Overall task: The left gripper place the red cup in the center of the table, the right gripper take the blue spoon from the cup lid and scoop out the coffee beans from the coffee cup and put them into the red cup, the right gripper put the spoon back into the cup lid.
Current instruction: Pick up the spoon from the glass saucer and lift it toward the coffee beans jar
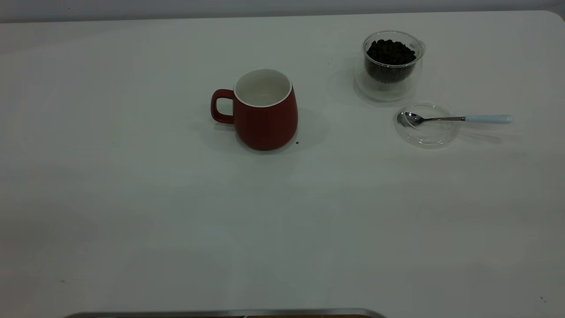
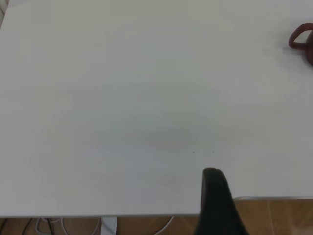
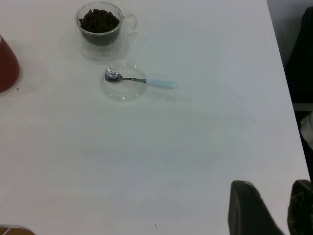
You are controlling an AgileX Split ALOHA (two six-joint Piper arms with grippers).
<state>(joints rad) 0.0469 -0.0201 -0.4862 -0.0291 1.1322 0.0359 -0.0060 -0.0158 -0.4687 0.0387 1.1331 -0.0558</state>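
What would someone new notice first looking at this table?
Probably the red cup, upright near the middle of the white table, handle toward the left arm's side. Next, the glass coffee cup heaped with dark beans at the far right, and just in front of it the clear lid holding the spoon, its blue handle sticking out past the rim.

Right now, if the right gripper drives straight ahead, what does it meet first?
Probably bare table first; the right gripper sits back near the edge. The cup lid with the blue spoon lies farther on, off-line. Depth unclear.
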